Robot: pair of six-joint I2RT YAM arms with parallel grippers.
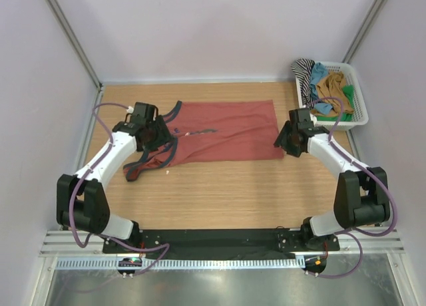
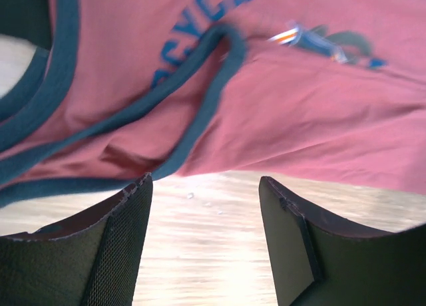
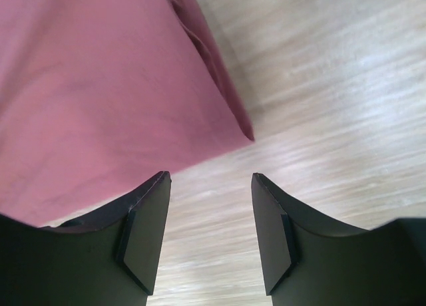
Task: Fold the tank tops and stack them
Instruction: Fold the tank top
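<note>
Left wrist view crops the print (image 2: 200, 16) on the rust-red tank top (image 2: 319, 120); left tool (image 2: 206, 186) and right tool (image 3: 210, 179) gape empty.

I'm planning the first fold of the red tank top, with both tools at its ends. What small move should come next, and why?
Probably ease the left tool left to the shoulder straps and lower the right tool to the hem corner, then pinch. The rust-red tank top lies spread out; left tool and right tool stand open over its neck end and hem corner.
</note>
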